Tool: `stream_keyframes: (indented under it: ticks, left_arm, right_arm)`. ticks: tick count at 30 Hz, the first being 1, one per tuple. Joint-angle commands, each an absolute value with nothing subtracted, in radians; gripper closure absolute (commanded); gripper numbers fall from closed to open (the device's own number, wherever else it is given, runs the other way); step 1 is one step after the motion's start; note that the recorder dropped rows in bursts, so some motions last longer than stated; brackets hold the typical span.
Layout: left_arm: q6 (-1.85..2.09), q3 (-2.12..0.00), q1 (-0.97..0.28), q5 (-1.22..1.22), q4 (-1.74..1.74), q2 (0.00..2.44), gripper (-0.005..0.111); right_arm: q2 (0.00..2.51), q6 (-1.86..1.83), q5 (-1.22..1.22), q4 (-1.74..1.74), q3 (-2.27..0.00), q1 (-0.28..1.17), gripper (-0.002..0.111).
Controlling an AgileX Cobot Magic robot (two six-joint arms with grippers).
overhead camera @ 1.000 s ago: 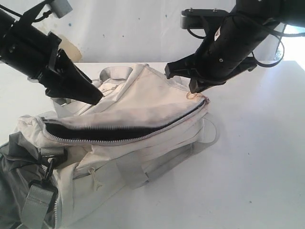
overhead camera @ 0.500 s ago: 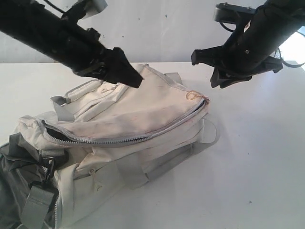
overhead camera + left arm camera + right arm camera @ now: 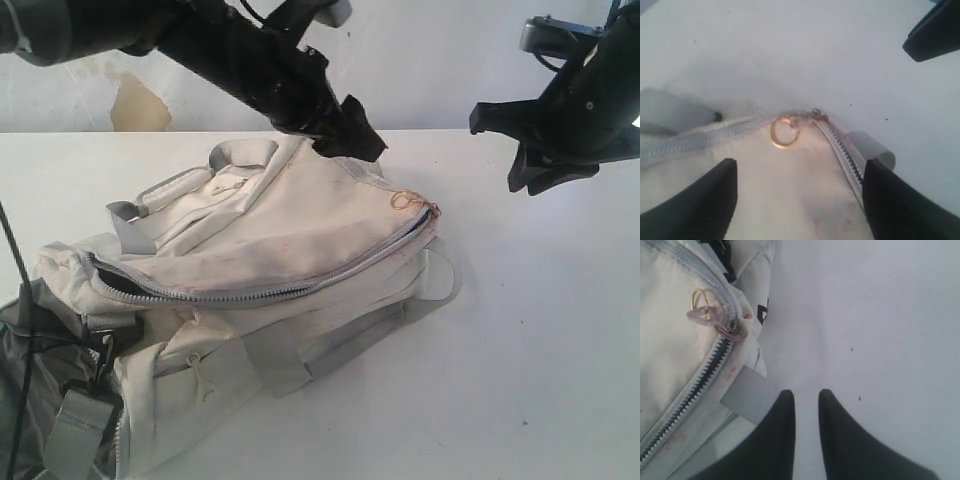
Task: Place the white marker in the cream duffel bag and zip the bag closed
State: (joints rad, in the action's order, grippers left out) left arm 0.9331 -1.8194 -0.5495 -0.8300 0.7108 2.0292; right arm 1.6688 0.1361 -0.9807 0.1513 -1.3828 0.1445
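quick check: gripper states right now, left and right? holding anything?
Left gripper: wide open, empty, over the cream duffel bag.
Right gripper: narrowly open, empty, over the table.

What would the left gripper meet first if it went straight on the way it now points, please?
Most likely the top fabric of the cream duffel bag, beside the gold ring at the end of the zipper; depth is hard to judge.

Cream duffel bag [image 3: 290, 240] slumped on tabletop [image 3: 540, 330]. Grey zipper [image 3: 250, 293] mostly shut, gap at left end; gold ring pull [image 3: 402, 200] at right end.
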Motion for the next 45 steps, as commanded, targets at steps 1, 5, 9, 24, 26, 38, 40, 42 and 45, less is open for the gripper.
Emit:
stream_keyframes:
  ticks: [1, 5, 9, 24, 26, 38, 40, 42, 45]
  left_arm:
    - [1.193, -1.828, -0.59, -0.694, 0.763, 2.062, 0.03]
    - [1.212, -1.828, -0.611, -0.575, 0.775, 2.09, 0.03]
    - [1.206, -1.828, -0.621, -0.499, 0.777, 2.122, 0.03]
    - [1.236, -1.828, -0.621, -0.577, 0.798, 2.192, 0.034]
    - [1.249, -1.828, -0.621, -0.562, 0.778, 2.192, 0.033]
    - [1.164, -1.989, -0.621, -0.669, 0.713, 2.283, 0.034]
    - [1.123, -2.035, -0.621, -0.728, 0.678, 2.305, 0.034]
    - [1.099, -2.077, -0.621, -0.793, 0.636, 2.324, 0.034]
    - [1.119, -2.097, -0.621, -0.82, 0.594, 2.339, 0.035]
  right_arm:
    - [1.667, 0.112, -0.994, 0.141, -1.373, 0.115, 0.092]
    - [1.667, 0.105, -0.99, 0.138, -1.348, 0.109, 0.092]
    - [1.667, 0.094, -0.971, 0.141, -1.321, 0.109, 0.092]
    - [1.667, 0.092, -0.945, 0.141, -1.313, 0.109, 0.092]
    - [1.667, 0.092, -0.94, 0.141, -1.313, 0.109, 0.092]
    - [1.667, 0.09, -0.94, 0.141, -1.313, 0.109, 0.092]
    - [1.667, 0.09, -0.94, 0.141, -1.313, 0.109, 0.092]
    - [1.667, 0.09, -0.94, 0.141, -1.313, 0.109, 0.092]
    - [1.667, 0.09, -0.94, 0.143, -1.313, 0.109, 0.092]
